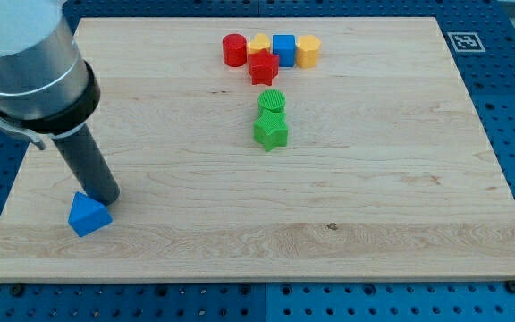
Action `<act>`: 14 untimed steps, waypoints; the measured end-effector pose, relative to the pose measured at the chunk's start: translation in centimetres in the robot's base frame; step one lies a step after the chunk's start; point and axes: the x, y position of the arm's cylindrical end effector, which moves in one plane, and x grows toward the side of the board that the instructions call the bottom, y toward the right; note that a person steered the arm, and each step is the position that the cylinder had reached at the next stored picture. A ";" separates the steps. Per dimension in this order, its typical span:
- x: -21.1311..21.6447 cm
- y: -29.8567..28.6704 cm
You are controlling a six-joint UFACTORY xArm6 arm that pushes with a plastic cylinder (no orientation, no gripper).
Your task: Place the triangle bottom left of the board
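A blue triangle block [88, 215] lies near the bottom left corner of the wooden board [374, 206]. My tip [107, 200] stands on the board right at the triangle's upper right side, touching it or nearly so. The dark rod rises from there toward the view's top left, into the grey arm housing [29, 54].
At the view's top centre sits a cluster: a red cylinder [233, 49], a yellow block [258, 44], a blue cube [283, 48], a yellow block [308, 51] and a red block [263, 69]. Below it stand a green cylinder [272, 103] and a green star block [271, 132].
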 end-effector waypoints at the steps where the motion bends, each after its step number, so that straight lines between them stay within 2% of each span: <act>1: 1.4 -0.2; 3: 4.5 -0.2; 5: 4.8 -0.2; 7: 5.0 4.1; 9: 8.4 7.3; 11: 8.1 7.1; 12: 6.5 6.7; 14: 6.7 3.2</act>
